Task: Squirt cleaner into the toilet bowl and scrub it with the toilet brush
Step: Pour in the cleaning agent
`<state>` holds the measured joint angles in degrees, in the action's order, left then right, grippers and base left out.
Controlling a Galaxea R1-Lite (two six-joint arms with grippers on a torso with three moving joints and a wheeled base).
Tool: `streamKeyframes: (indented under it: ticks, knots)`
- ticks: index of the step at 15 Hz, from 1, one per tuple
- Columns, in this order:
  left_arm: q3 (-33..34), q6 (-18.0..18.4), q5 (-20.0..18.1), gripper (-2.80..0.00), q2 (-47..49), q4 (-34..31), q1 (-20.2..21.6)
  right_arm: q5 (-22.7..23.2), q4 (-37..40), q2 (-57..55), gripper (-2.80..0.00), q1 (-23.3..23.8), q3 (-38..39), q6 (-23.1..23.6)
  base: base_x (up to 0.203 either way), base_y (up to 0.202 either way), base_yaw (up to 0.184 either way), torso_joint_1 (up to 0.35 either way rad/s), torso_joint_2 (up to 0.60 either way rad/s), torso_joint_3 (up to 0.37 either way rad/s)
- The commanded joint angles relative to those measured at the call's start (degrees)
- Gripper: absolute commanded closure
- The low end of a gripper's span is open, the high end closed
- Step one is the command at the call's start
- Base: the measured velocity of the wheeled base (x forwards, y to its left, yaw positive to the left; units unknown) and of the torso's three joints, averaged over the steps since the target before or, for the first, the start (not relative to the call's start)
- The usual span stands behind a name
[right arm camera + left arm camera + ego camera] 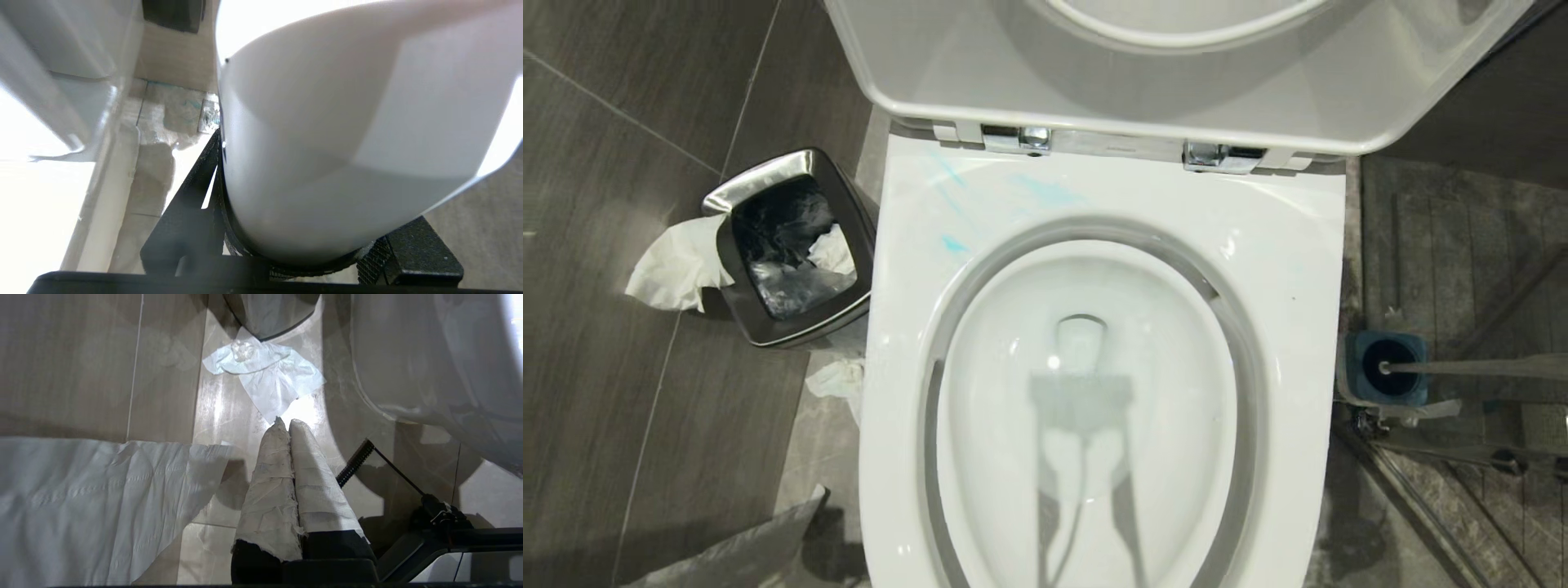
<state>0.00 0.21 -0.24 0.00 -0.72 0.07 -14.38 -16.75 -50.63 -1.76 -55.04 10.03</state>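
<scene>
Right fingers [302, 249] clamp a white bottle [347, 134] beside the toilet bowl [1094, 392]; left fingers [288, 428] pressed together.

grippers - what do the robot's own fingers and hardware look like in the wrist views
The left gripper has two long tapered fingers wrapped in creased white tape or paper, on a black base, with a thin black cable and ribbed sleeve beside it. The right gripper shows black, angular, matte metal brackets and a grid-textured black pad; its fingertips are hidden.
</scene>
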Motion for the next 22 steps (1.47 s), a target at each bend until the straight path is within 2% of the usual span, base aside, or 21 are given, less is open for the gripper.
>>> streamKeyframes:
  ticks: [1,9,13,17,22]
  knots:
    - [0.09,-0.04,-0.02,0.00,0.09,0.01,0.01,0.05,0.31,2.37,0.00,0.00,0.03,0.08,0.000,0.000,0.000,0.002,0.01,0.196]
    - [0.09,-0.12,-0.02,0.00,0.09,0.01,0.01,0.14,0.72,2.38,0.00,-0.09,0.11,0.69,0.000,0.000,0.000,0.000,0.01,0.204]
    - [0.09,-0.12,-0.02,0.00,0.09,0.01,0.01,0.15,4.55,2.72,0.00,-0.09,0.11,0.60,0.000,0.000,0.000,-0.003,0.00,0.203]
    - [0.09,-0.12,-0.02,0.00,0.09,0.01,0.01,0.32,11.61,4.22,0.00,-0.09,0.09,0.36,0.000,0.000,0.000,0.000,0.01,0.207]
    - [0.09,-0.12,-0.02,0.00,0.09,0.01,0.01,0.33,11.83,3.08,0.00,-0.18,1.22,-0.50,0.000,0.000,0.000,0.002,0.00,0.205]
